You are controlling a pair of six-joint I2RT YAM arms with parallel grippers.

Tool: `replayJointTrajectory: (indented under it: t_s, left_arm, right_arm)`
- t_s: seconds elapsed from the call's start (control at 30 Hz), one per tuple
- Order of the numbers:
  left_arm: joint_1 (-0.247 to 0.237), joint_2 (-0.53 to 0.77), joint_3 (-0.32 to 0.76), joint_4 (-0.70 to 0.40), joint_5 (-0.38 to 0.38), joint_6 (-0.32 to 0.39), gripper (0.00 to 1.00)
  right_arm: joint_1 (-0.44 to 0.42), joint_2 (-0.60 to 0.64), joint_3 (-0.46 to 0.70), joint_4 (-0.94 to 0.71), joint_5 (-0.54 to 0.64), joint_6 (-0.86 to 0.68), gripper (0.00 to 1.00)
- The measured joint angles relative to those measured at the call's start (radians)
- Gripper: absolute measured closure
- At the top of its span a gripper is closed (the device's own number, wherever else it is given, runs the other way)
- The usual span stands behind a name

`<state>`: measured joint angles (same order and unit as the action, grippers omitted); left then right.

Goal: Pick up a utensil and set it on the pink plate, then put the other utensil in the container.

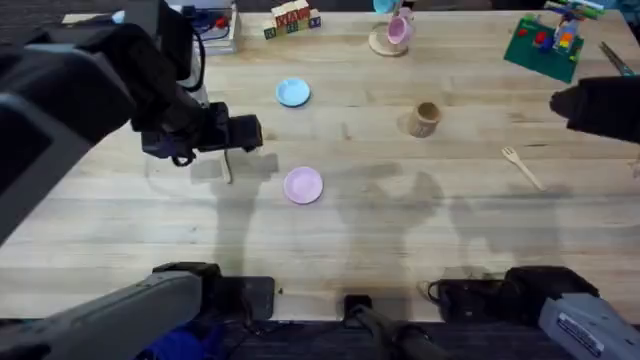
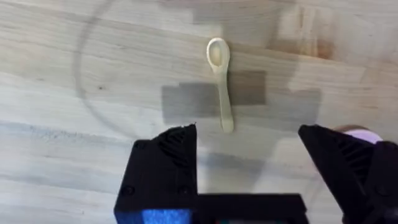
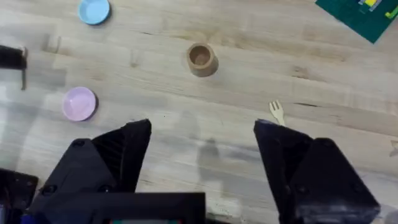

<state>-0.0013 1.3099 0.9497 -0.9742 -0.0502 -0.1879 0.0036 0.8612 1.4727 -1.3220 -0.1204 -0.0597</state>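
The left pincer [image 2: 249, 155] hangs wide open above the small pale wooden spoon [image 2: 219, 81], left of centre overhead, beside the round pale-pink plate [image 1: 303, 185]. Best centre on the thin handle, then descend squarely.

A robot lab or test bench set up with toy props: two black robot arms stand at the near edge of a pale wooden worktop [image 1: 420, 240], with cables at their bases. At the far edge sit lettered toy blocks [image 1: 292, 19], a green base plate with building bricks [image 1: 545, 42] and a pink mug [image 1: 399, 30] on a saucer
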Motion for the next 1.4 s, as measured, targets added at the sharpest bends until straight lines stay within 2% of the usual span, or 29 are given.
replayJointTrajectory:
  t_s: [0.3,0.33,0.57,0.9,1.4]
  left_arm:
    - [0.002,0.087,0.0,0.073,-0.006,-0.004,0.008]
    - [0.015,0.138,0.0,0.088,-0.018,-0.017,0.007]
    - [0.035,0.214,0.0,0.118,-0.025,-0.057,0.008]
    - [0.035,0.219,-0.06,0.2,-0.024,-0.101,0.008]
    - [0.038,0.2,-0.089,0.238,-0.016,-0.105,0.008]
  right_arm:
    - [0.0,0.0,0.0,0.0,0.0,0.0,0.005]
    - [0.0,0.0,0.0,0.0,0.0,0.0,0.005]
    - [0.0,0.0,0.0,0.0,0.0,0.0,0.005]
    - [0.0,0.0,0.0,0.0,0.0,0.0,0.005]
    - [0.0,0.0,0.0,0.0,0.0,0.0,0.006]
